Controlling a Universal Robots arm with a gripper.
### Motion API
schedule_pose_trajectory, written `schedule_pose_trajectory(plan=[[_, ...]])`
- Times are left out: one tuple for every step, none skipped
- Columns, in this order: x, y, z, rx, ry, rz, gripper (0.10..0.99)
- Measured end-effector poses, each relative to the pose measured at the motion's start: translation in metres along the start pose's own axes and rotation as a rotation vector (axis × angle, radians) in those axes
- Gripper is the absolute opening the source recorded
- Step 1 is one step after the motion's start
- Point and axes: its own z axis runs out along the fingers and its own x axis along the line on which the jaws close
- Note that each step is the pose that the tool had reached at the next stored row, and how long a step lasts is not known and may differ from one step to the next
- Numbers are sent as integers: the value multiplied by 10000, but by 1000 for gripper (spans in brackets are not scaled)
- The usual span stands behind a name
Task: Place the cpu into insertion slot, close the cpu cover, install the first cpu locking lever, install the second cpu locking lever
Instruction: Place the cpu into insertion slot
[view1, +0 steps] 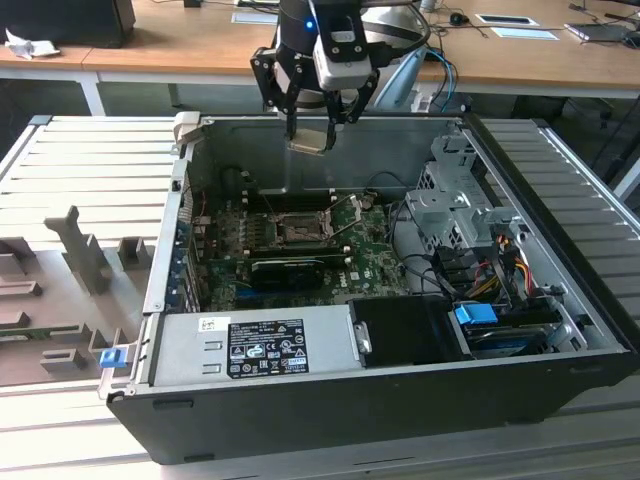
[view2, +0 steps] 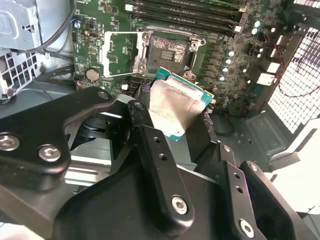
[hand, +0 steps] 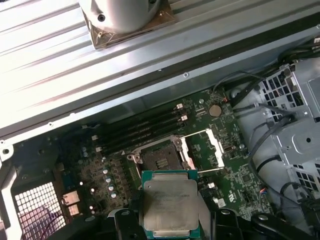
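Observation:
My gripper (view1: 318, 128) hangs above the inside of the open computer case, shut on the cpu (view1: 310, 141), a small flat square chip with a silver-grey top. In both wrist views the cpu (view2: 175, 102) (hand: 170, 202) sits between the black fingers (view2: 150, 145), tilted, with its green edge showing. Below it on the green motherboard lies the insertion slot (view1: 298, 228) (view2: 168, 50) (hand: 160, 159), bare and uncovered. The cpu cover (view2: 120, 54) (hand: 206, 149) is swung open to one side of the slot. The cpu is well above the slot, apart from it.
A grey power supply (view1: 270, 345) fills the case's near side, with a metal drive cage (view1: 450, 200) and cables at the exterior view's right. A black card (view1: 290, 265) lies just in front of the slot. Memory slots (hand: 140, 130) run beside it. A grey tray (view1: 70, 270) lies outside, left.

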Motion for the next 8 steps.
schedule_pose_trajectory(plan=[[0, 0, 0, -1, -5, 56, 529], [0, 0, 1, -3, -13, 150, 529], [0, 0, 1, -6, -27, 299, 529], [0, 0, 2, -7, -35, 391, 529], [0, 0, 2, -10, -45, 496, 529], [0, 0, 3, -13, -58, 649, 529], [0, 0, 3, -15, -68, 752, 529], [0, -1, 4, -16, -73, 814, 529]])
